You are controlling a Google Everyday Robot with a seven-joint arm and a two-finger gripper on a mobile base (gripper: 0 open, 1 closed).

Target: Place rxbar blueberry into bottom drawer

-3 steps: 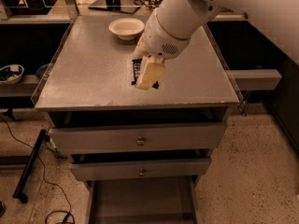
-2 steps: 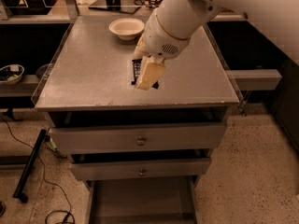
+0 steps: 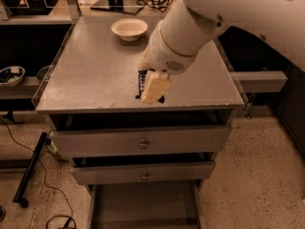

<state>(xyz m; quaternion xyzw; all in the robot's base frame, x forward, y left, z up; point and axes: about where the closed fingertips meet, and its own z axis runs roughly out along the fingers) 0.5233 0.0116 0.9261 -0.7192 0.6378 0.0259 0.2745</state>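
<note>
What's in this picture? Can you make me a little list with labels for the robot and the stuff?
claw: low over the cabinet top, right at the snack bar
rxbar blueberry: dark wrapper, lying on the cabinet top, partly hidden by the claw
bottom drawer: lowest of three, pulled open
white bowl: near the back of the cabinet top
job so far: bar not yet in the drawer

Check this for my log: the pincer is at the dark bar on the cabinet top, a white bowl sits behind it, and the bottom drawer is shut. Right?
One slip: the camera view shows the bottom drawer pulled out, its grey floor showing. The pincer is at the rxbar blueberry on the cabinet top, the white bowl behind it.
</note>
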